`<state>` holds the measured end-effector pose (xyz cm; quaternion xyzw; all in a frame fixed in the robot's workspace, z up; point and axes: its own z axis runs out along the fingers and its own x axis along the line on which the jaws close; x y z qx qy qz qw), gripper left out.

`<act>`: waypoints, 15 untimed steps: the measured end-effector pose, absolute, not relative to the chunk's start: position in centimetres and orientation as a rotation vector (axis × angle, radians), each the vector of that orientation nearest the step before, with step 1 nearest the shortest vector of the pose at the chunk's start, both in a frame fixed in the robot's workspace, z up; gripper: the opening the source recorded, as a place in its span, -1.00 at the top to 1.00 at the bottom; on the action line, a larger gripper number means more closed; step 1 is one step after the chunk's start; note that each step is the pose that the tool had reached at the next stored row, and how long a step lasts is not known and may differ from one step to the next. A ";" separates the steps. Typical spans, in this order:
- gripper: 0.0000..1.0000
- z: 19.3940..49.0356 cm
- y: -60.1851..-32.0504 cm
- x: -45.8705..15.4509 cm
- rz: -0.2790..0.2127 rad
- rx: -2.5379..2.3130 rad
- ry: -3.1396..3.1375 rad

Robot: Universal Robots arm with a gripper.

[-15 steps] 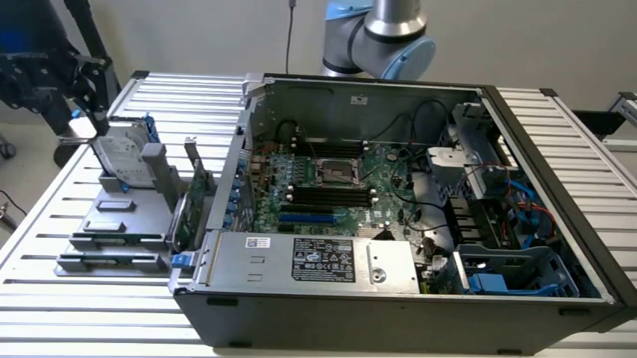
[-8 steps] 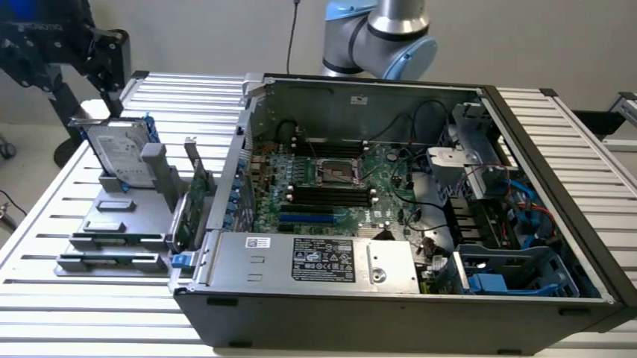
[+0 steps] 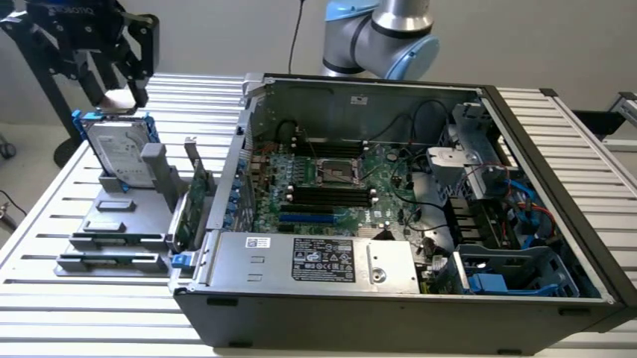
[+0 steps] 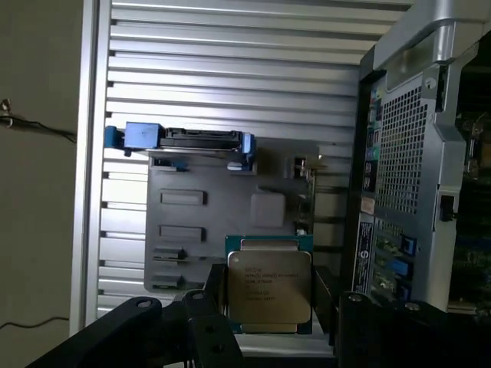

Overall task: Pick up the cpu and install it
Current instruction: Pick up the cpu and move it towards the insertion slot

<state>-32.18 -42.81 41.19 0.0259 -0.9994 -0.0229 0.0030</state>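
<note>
Plain pale wall [image 3: 199, 37] bkgd; slatted alu table [image 3: 100, 313]; bare floor [image 3: 25, 171] beside.

This is a robot lab where computers get built. My arm [image 3: 383, 33] stands by a metal table [image 3: 100, 328] of long slats. On it sits an open computer [image 3: 398, 317] beside a grey stand [image 3: 119, 224] of parts, and I hold a cpu [image 4: 268, 290].
</note>
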 end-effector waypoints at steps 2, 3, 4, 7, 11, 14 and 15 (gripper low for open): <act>-0.09 41.4 -42.8 -31.3 -0.072 0.081 -3.134; -0.09 41.5 -42.8 -30.8 -0.072 0.081 -3.134; -0.09 41.5 -42.8 -30.4 -0.072 0.081 -3.134; -0.09 41.6 -42.8 -29.0 -0.072 0.081 -3.134; -0.09 41.7 -42.7 -27.2 -0.072 0.081 -3.134; -0.09 41.6 -42.6 -25.8 -0.072 0.081 -3.134; -0.09 41.7 -42.6 -25.4 -0.072 0.081 -3.134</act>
